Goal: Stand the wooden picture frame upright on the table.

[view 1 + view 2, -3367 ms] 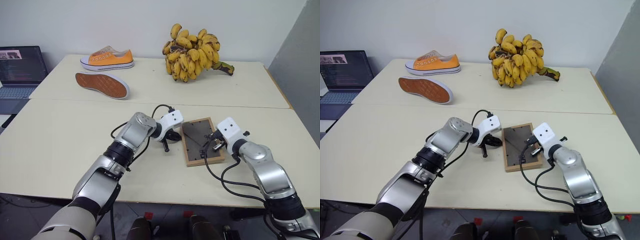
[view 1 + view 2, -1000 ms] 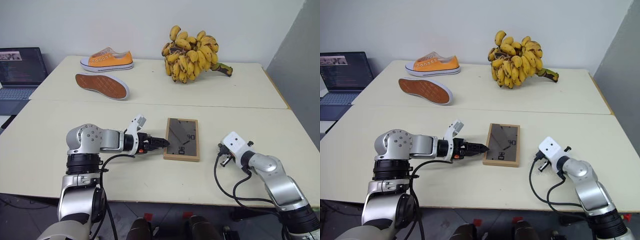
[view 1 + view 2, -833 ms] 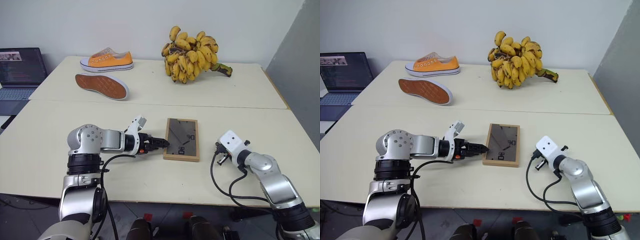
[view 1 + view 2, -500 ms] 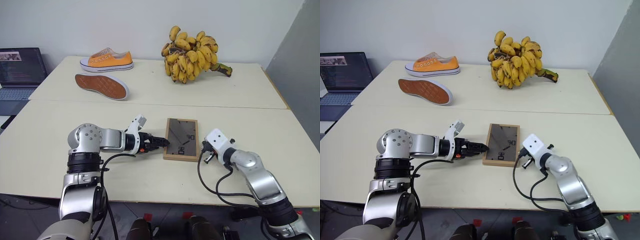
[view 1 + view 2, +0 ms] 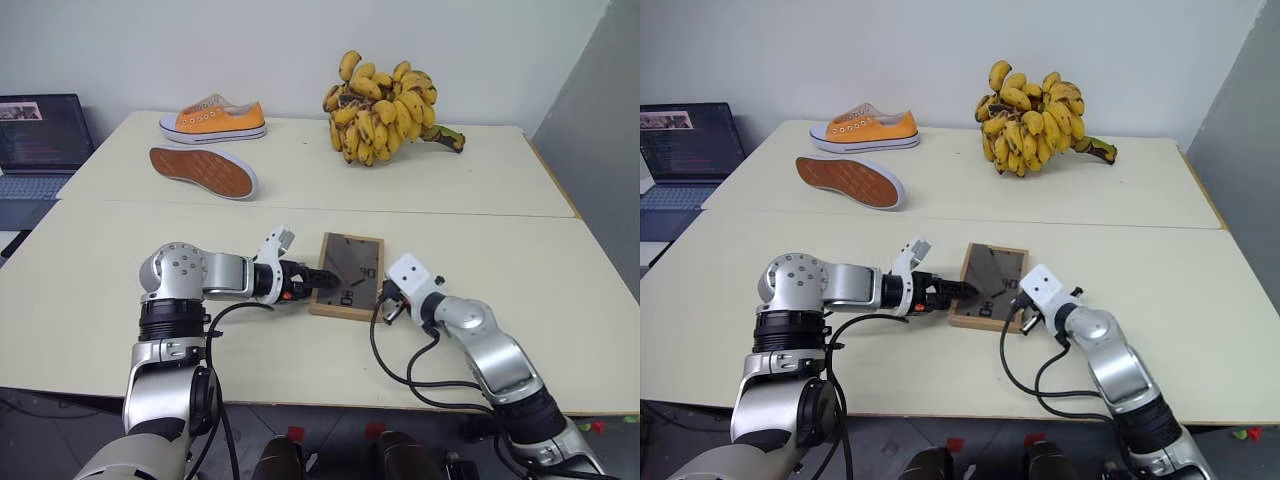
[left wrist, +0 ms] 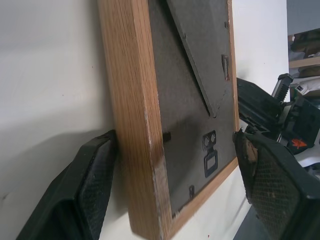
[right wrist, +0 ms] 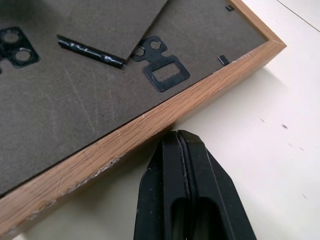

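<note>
The wooden picture frame (image 5: 345, 272) lies on the table (image 5: 500, 250) with its dark grey back and stand flap facing up, a little askew. My left gripper (image 5: 320, 281) is open at the frame's left edge. In the left wrist view one finger (image 6: 95, 175) rests against the outer wood edge and the other (image 6: 270, 185) sits over the far side of the frame (image 6: 190, 100). My right gripper (image 5: 383, 298) is shut, and its tips (image 7: 177, 137) press against the frame's right wooden edge (image 7: 150, 120).
A bunch of bananas (image 5: 385, 95) sits at the back of the table. An orange shoe (image 5: 212, 118) stands at the back left, with a second shoe (image 5: 203, 170) on its side showing its sole. A laptop (image 5: 40, 140) is at the far left. A seam (image 5: 480, 212) crosses the table.
My right gripper has moved left across the table to the frame's right edge. The frame has slid a little left and turned slightly. The left gripper has moved and turned to reach in sideways at the frame's left edge.
</note>
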Tool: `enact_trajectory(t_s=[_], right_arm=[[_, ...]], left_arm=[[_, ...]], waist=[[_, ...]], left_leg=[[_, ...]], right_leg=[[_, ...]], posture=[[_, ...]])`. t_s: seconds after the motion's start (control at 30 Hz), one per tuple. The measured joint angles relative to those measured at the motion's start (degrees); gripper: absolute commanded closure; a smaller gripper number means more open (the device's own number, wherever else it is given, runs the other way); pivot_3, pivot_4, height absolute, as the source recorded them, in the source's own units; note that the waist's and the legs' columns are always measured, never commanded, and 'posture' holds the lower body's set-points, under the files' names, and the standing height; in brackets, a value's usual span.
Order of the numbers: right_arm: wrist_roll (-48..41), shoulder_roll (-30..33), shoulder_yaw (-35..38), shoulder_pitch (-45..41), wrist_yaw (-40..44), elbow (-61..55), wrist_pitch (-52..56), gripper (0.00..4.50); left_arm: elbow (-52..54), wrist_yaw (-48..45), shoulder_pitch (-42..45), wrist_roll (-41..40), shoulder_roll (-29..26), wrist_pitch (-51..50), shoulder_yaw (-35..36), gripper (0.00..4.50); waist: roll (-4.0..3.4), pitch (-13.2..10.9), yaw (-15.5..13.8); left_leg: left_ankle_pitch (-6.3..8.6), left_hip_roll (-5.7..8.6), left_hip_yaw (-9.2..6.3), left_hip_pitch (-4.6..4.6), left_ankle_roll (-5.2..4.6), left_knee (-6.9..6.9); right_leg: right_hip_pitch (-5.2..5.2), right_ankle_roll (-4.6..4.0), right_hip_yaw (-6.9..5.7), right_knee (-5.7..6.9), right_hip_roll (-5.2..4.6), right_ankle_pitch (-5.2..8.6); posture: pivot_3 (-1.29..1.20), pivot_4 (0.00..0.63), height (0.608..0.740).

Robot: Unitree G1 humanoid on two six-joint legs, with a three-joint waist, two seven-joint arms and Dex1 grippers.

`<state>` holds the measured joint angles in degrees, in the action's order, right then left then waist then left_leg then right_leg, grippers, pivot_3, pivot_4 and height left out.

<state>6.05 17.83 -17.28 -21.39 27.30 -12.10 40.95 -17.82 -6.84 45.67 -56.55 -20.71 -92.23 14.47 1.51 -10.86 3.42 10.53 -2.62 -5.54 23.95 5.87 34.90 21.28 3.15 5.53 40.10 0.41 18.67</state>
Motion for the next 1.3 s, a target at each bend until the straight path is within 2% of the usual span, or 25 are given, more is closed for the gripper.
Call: enact_trajectory(t_s=[0.3, 0.57, 0.67, 1.0, 1.3], right_arm=[[0.01, -3.67, -0.93, -2.62, -2.11, 3.22, 0.19, 4.5], [-0.02, -1.6, -0.85, -2.37, -2.21, 3.28, -1.16, 4.5], [-0.03, -0.77, -0.84, -2.36, -2.18, 3.46, -1.79, 4.5], [-0.17, 1.13, -0.56, -2.19, -1.93, 4.25, -3.76, 4.5], [-0.2, 2.22, 0.02, -1.8, -1.9, 4.88, -5.43, 4.5]], left_arm=[[-0.84, -0.06, 1.3, 0.23, 0.74, 0.0, 0.84, 0.66], [-1.4, -0.24, 1.56, 0.23, 0.73, -0.01, 1.13, 0.66], [-1.95, -0.25, 2.31, 0.24, 0.76, 0.0, 1.24, 1.08], [-3.16, -1.02, 4.64, 0.71, 1.7, -0.02, 3.87, 3.14], [-3.16, -2.3, 4.94, 3.37, 3.07, 0.41, 4.88, 3.22]], waist=[[0.0, 0.0, -0.07], [0.0, 0.0, -0.15], [0.0, 0.0, -0.15], [0.0, -0.01, -0.15], [0.0, -0.01, -0.16]], left_leg=[[0.0, 0.0, 0.01, 0.06, 0.01, -0.03], [0.0, 0.02, 0.0, 0.09, 0.01, -0.02], [0.0, 0.03, 0.0, 0.1, 0.01, -0.02], [0.0, 0.03, 0.0, 0.09, 0.01, -0.03], [0.0, 0.04, 0.0, 0.11, 0.01, -0.03]], right_leg=[[0.06, 0.0, 0.0, -0.02, -0.01, 0.0], [0.07, 0.0, -0.01, -0.04, -0.02, 0.0], [0.07, 0.0, -0.01, -0.04, -0.02, 0.0], [0.07, 0.01, -0.01, -0.06, -0.03, 0.0], [0.06, 0.01, -0.02, -0.07, -0.03, 0.0]], posture=[[0.0, 0.15, 0.74], [0.0, 0.15, 0.74], [0.0, 0.15, 0.74], [0.0, 0.15, 0.74], [0.0, 0.15, 0.74]])
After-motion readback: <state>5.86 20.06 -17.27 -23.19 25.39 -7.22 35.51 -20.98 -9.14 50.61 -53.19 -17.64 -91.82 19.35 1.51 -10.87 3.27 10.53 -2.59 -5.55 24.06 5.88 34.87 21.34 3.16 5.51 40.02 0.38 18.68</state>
